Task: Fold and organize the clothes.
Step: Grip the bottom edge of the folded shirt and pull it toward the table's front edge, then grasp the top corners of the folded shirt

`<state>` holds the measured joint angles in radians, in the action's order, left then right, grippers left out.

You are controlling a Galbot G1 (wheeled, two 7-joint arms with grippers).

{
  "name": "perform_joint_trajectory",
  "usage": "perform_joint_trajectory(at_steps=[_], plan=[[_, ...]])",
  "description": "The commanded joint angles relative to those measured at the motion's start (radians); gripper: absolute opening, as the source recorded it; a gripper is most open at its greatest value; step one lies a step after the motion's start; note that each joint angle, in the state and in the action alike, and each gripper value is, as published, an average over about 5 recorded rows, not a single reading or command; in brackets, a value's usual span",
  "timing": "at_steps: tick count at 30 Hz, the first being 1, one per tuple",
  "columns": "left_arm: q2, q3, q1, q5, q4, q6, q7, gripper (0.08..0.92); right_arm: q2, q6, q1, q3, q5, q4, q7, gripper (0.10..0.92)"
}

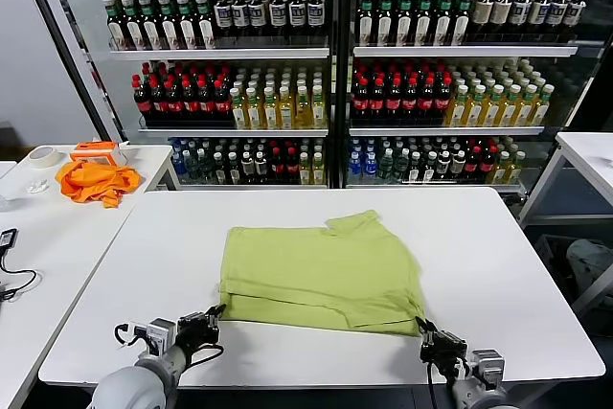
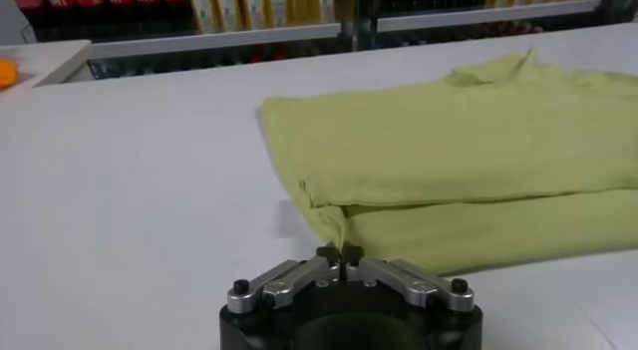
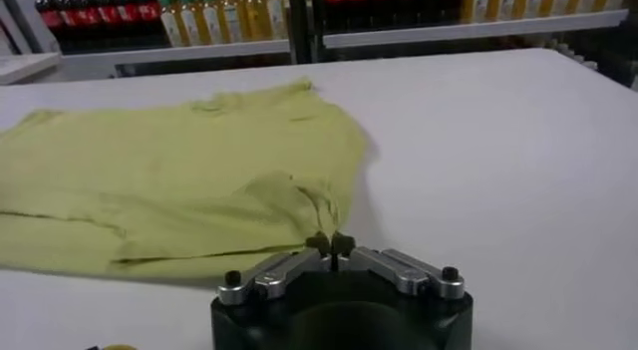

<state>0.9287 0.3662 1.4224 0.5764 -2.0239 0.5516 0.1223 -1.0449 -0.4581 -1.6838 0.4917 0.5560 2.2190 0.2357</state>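
Observation:
The light yellow-green T-shirt [image 1: 321, 270] lies on the white table [image 1: 498, 265], its near part folded over into a flat band. My left gripper [image 1: 213, 314] is at the shirt's near left corner, low on the table. In the left wrist view it [image 2: 341, 252] is shut, with a pinch of the shirt [image 2: 449, 153] between the tips. My right gripper [image 1: 424, 328] is at the near right corner. In the right wrist view it [image 3: 330, 245] is shut on the hem of the shirt [image 3: 179, 173], where a small ridge of fabric runs up to the tips.
A bright orange cloth [image 1: 94, 180], a tape roll [image 1: 41, 155] and an orange box [image 1: 96, 147] lie on the side table at the left. Shelves of bottles [image 1: 287, 74] stand behind. Another white table [image 1: 589, 150] is at the right.

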Motion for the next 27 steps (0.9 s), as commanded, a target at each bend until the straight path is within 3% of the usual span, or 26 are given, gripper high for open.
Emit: perform_joint_trajectory(at_steps=[1, 5, 9, 20, 23, 27], plan=[[-0.037, 0.058, 0.131, -0.002, -0.098, -0.014, -0.003, 0.085, 0.015, -0.014, -0.136, 0.035, -0.019, 0.098, 0.001, 0.11], [-0.05, 0.08, 0.166, -0.013, -0.104, -0.035, -0.01, 0.085, 0.013, -0.009, -0.192, 0.029, -0.049, 0.107, 0.004, 0.132], [-0.05, 0.086, 0.172, -0.051, -0.107, -0.017, -0.003, 0.119, 0.005, -0.018, -0.191, 0.013, -0.077, 0.104, 0.008, 0.236], [-0.108, 0.2, 0.187, 0.011, -0.254, 0.024, 0.001, 0.434, 0.049, -0.059, -0.141, 0.165, 0.004, 0.244, 0.027, 0.547], [-0.114, 0.187, 0.115, 0.044, -0.24, 0.004, 0.005, 0.521, 0.074, -0.076, -0.003, 0.164, 0.056, 0.198, 0.037, 0.634], [-0.116, 0.062, -0.089, 0.054, -0.108, -0.039, 0.003, 0.633, 0.093, -0.112, 0.296, 0.021, 0.096, 0.033, 0.079, 0.752]])
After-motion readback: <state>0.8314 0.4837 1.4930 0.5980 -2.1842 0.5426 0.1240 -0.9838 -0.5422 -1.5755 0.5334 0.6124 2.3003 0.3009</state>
